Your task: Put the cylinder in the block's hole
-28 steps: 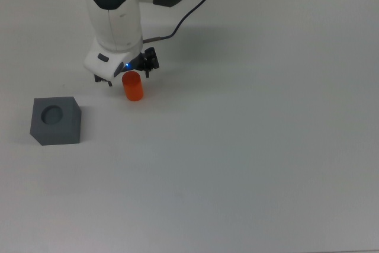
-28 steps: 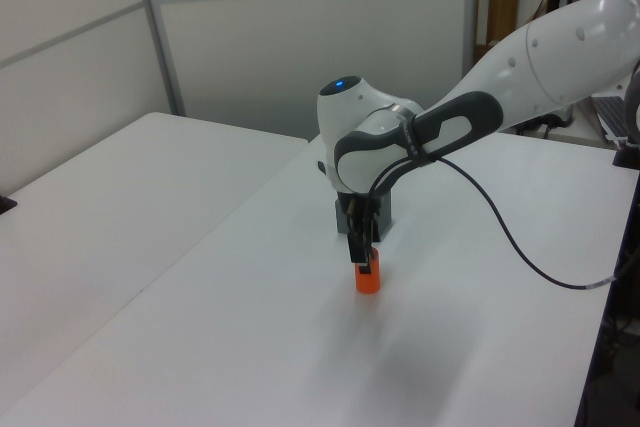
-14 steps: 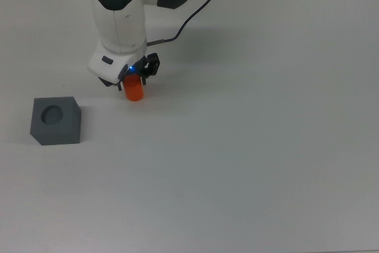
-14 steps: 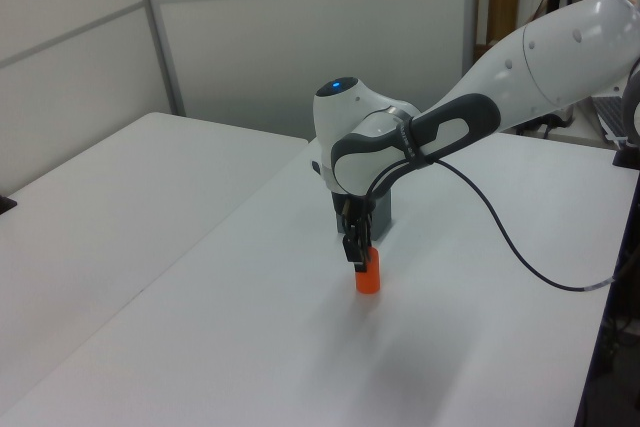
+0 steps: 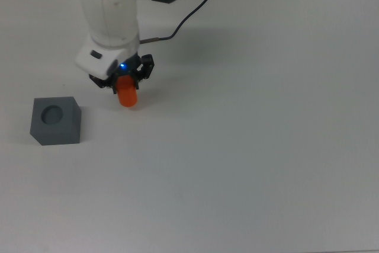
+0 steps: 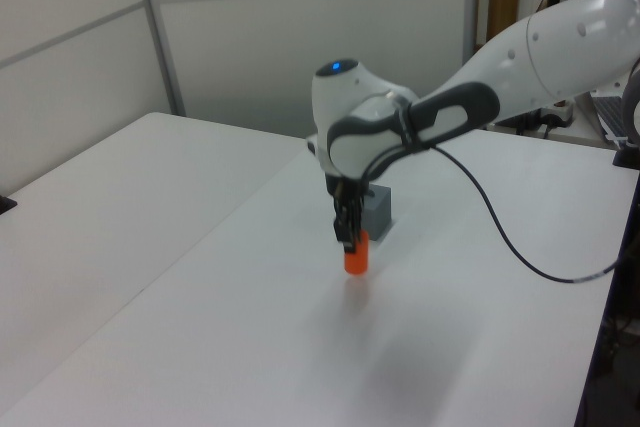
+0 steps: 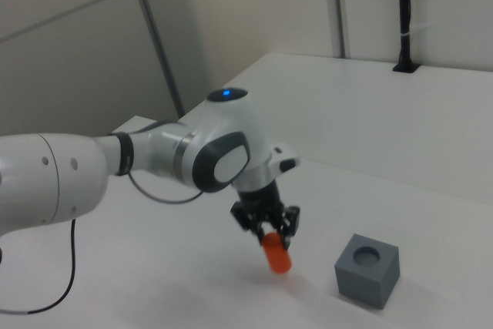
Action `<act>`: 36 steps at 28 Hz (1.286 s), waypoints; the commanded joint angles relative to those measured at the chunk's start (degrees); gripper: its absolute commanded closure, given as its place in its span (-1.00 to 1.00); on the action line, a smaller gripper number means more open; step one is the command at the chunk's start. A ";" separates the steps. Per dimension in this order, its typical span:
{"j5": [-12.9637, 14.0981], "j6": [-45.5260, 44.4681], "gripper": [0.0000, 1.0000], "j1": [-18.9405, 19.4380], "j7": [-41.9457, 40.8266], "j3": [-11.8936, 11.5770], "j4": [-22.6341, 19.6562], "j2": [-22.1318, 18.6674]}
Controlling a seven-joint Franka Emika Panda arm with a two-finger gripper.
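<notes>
The white surface point(image 5: 266, 146) carries the grey block point(image 5: 55, 121), its hole point(image 5: 53, 113) facing up, at the top view's left. The robot arm point(image 6: 520, 57) reaches down over the surface. Its gripper point(image 5: 124, 80) pinches the orange cylinder point(image 5: 126, 94), held just off the surface, near the block but apart from it.

No readable text, no labels, no brand marks, no numbers, no signs in any of the views
</notes>
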 commanded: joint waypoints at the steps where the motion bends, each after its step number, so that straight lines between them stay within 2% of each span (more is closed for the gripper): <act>1: 3.97 0.04 1.00 -3.41 -0.28 -0.91 5.98 -0.42; 10: 5.02 1.36 1.00 -7.55 -0.37 -3.73 9.59 0.19; 18: 5.73 11.02 1.00 -9.13 -0.19 -4.08 9.68 3.00; 36: 4.50 5.32 1.00 -9.13 -0.72 -4.17 8.45 3.09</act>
